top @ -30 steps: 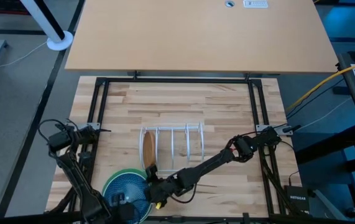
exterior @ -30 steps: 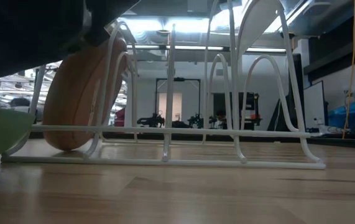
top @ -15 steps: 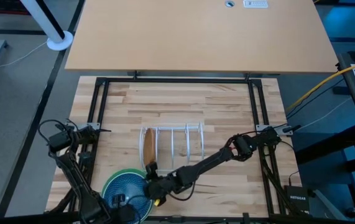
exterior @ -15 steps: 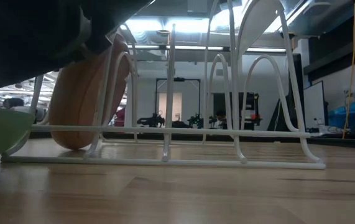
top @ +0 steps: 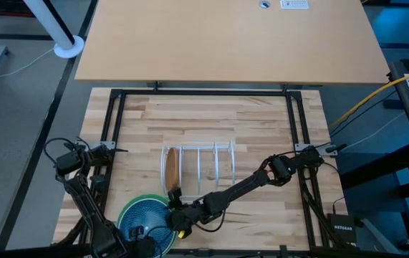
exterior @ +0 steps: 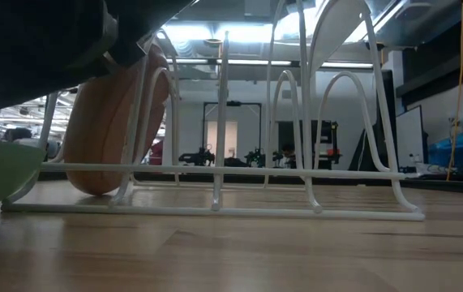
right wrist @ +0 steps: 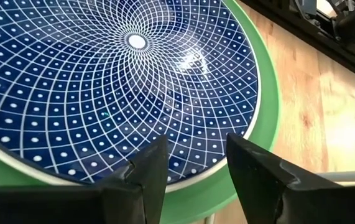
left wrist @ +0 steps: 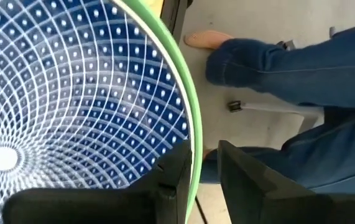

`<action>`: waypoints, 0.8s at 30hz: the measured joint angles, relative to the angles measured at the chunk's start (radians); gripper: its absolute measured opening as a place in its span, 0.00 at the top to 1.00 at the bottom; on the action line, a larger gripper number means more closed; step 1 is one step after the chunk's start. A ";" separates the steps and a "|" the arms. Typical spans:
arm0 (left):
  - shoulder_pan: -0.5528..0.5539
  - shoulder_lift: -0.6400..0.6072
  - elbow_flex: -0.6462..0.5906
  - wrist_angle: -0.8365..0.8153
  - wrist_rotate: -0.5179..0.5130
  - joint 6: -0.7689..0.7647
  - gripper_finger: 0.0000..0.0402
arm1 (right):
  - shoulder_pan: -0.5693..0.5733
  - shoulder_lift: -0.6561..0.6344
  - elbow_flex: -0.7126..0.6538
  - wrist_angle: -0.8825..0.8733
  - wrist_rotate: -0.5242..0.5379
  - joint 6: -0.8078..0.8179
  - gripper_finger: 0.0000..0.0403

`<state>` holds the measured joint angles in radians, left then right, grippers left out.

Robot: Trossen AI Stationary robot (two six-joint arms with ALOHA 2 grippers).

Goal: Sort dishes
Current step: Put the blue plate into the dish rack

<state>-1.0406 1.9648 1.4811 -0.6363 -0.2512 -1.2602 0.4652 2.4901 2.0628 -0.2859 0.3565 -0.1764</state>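
Observation:
The dark blue plate (top: 147, 217) (right wrist: 115, 74) lies face up in the green plate (top: 140, 198) (right wrist: 265, 93) near the table's near left corner. The tan-brown plate (top: 169, 168) (exterior: 105, 130) stands on edge in the leftmost slot of the white wire rack (top: 198, 168) (exterior: 296, 162). My right gripper (top: 175, 211) (right wrist: 196, 146) is open, its fingers over the stack's rim on the rack side. My left gripper (top: 140, 233) (left wrist: 203, 155) is at the stack's near side, shut on the green rim. The white plate is out of view. My left gripper has the green plate's rim (left wrist: 193, 134) between its two fingers. One finger (left wrist: 172, 177) lies on the upper side at the blue plate's edge (left wrist: 165, 143), the other (left wrist: 245, 180) outside the rim. It comes from the table's near side. My right gripper: I cannot tell whether it touches the plates.
Black frame rails (top: 114, 129) run along the work area's sides. A second tabletop (top: 225, 36) lies beyond the far edge. Bare wood (top: 268, 129) shows right of and behind the rack. A person's legs in jeans (left wrist: 289, 56) show beyond the table in the left wrist view.
My right arm has stayed nearly still over the stacked plates. In the low view the tan-brown plate has shifted slightly in its slot and then stayed still.

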 joint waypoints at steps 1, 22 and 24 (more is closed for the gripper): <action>0.007 0.000 0.000 0.008 0.000 0.000 0.82 | 0.000 0.000 0.000 0.000 0.000 0.000 0.59; 0.047 0.046 0.000 0.106 0.077 0.062 0.56 | 0.027 0.000 0.000 0.000 0.018 -0.012 0.59; 0.047 0.046 0.000 0.071 0.077 0.033 0.57 | 0.029 0.000 0.000 0.000 0.018 -0.012 0.59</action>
<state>-0.9936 2.0106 1.4811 -0.5656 -0.1743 -1.2274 0.4942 2.4901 2.0631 -0.2861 0.3740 -0.1883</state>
